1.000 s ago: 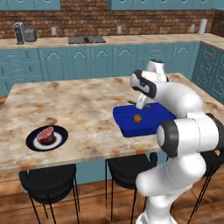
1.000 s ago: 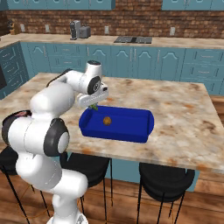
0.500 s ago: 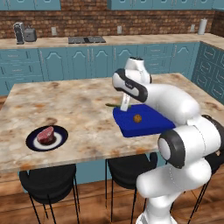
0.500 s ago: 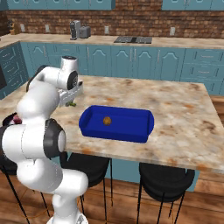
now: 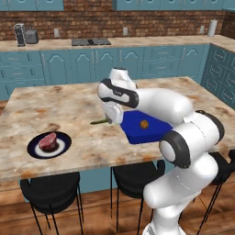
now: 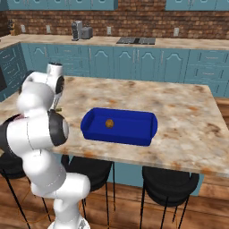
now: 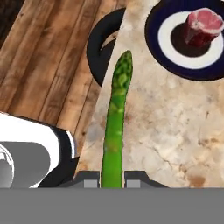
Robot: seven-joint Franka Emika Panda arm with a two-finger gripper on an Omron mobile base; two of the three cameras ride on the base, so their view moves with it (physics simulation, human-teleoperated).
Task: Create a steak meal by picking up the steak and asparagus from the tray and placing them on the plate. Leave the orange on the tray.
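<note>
Left base view: the pincer hangs above the tabletop, grasping the asparagus, whose stalk pokes out toward 9 o'clock. The tray lies just beside it at 3 o'clock, with the orange inside. The steak sits on the plate, well apart at 8 o'clock.

Right base view: the orange rests in the tray.

Hand view: the asparagus is clamped between the fingertips, its tip pointing to 12 o'clock; the steak on the plate lies at 1 o'clock.
</note>
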